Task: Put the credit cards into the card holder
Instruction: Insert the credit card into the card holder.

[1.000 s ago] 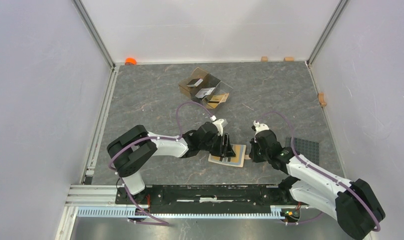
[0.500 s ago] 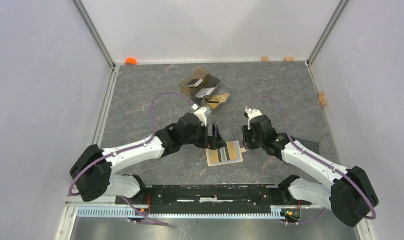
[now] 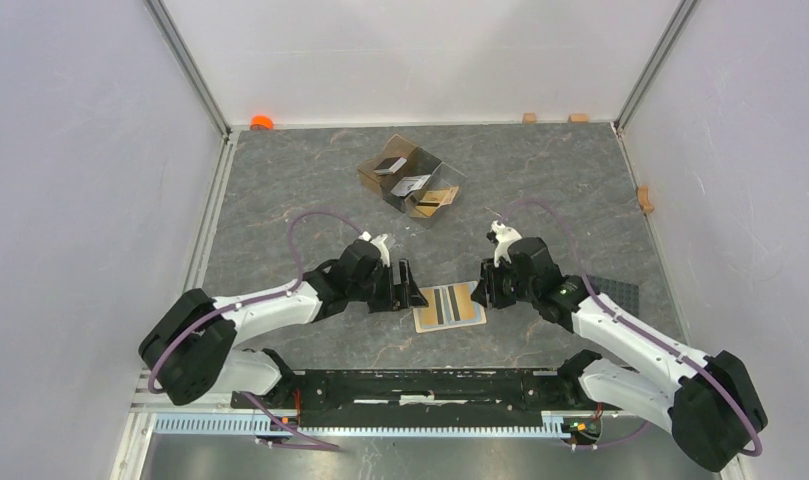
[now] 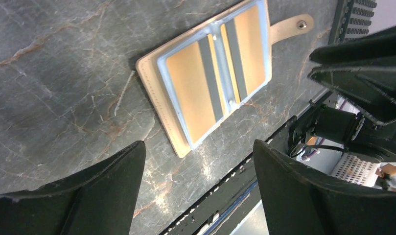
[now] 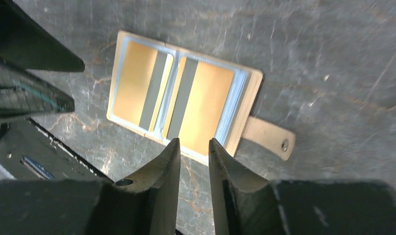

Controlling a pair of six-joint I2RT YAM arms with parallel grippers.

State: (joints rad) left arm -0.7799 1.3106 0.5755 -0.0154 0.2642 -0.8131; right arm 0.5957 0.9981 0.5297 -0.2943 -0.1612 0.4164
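Our left gripper (image 3: 407, 288) gapes, right gripper (image 3: 483, 289) barely parted, both empty; a nudge could fold the wallet (image 3: 450, 305) shut.

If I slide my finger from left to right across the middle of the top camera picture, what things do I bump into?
left claw → card holder, lying open with cards in it → right claw → dark bumpy mat, partly hidden by the right arm

Your left gripper (image 4: 198, 152): fingers wide apart above the grey table (image 4: 63, 73). Beneath you, one card holder (image 4: 156, 98), open flat, snap tab (image 4: 289, 28) extended. Contents: two orange-gold credit cards (image 4: 188, 95), grey-striped.
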